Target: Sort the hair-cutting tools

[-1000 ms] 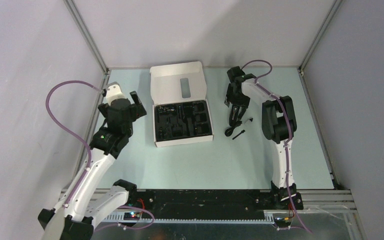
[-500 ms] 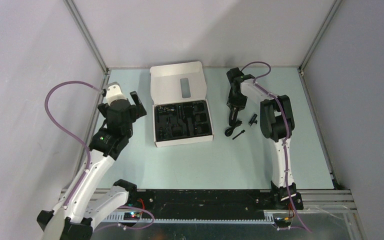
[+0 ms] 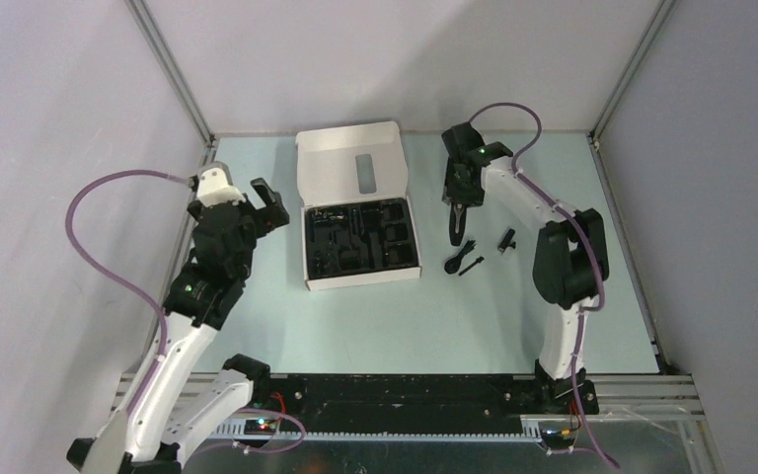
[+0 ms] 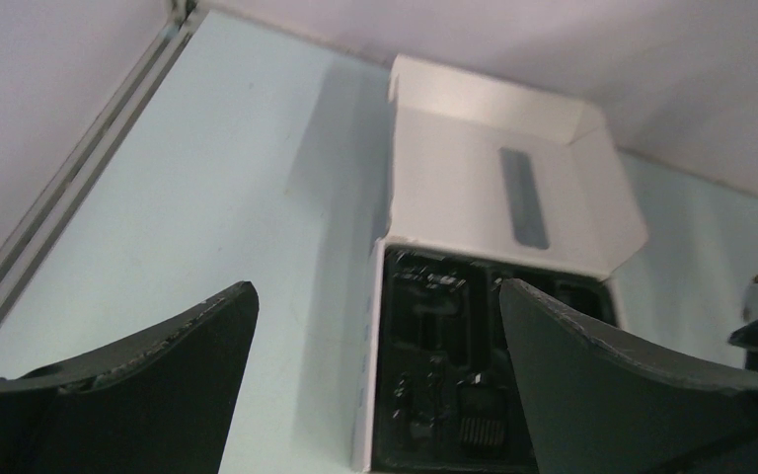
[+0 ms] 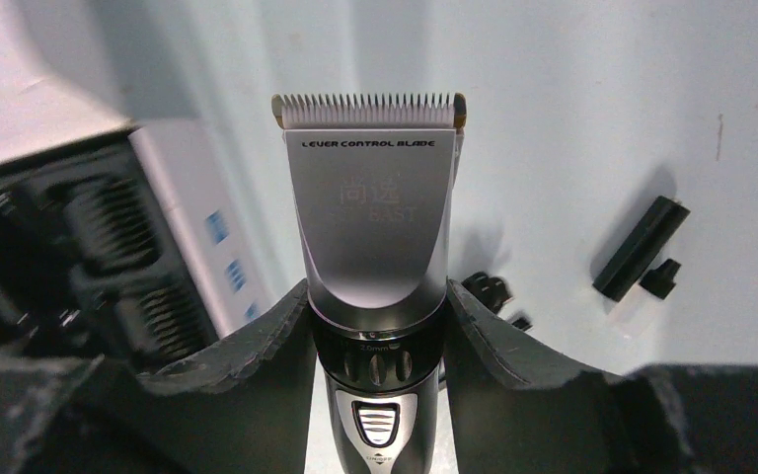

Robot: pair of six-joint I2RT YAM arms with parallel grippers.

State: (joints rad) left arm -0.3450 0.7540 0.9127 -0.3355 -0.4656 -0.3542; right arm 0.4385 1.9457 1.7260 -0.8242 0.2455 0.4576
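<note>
My right gripper [image 5: 377,306] is shut on the silver-and-black clipper [image 5: 375,207], gripping its black collar with the blade pointing away. In the top view the right gripper [image 3: 456,202] holds the clipper [image 3: 454,225] just right of the box, above the table. The black coiled cord [image 3: 451,260] and thin black brush [image 3: 471,265] lie below it. A small black attachment [image 3: 505,240] lies to the right and also shows in the right wrist view [image 5: 640,249]. My left gripper [image 3: 268,200] is open and empty, left of the box; the left wrist view shows the same gripper [image 4: 375,316].
The white box [image 3: 350,168] lies open at the back centre, lid up, with its black tray [image 3: 361,237] holding several moulded slots. It also shows in the left wrist view [image 4: 493,197]. Frame posts stand at the back corners [image 3: 204,143].
My right gripper has moved up with the clipper. My left arm has shifted slightly up.
</note>
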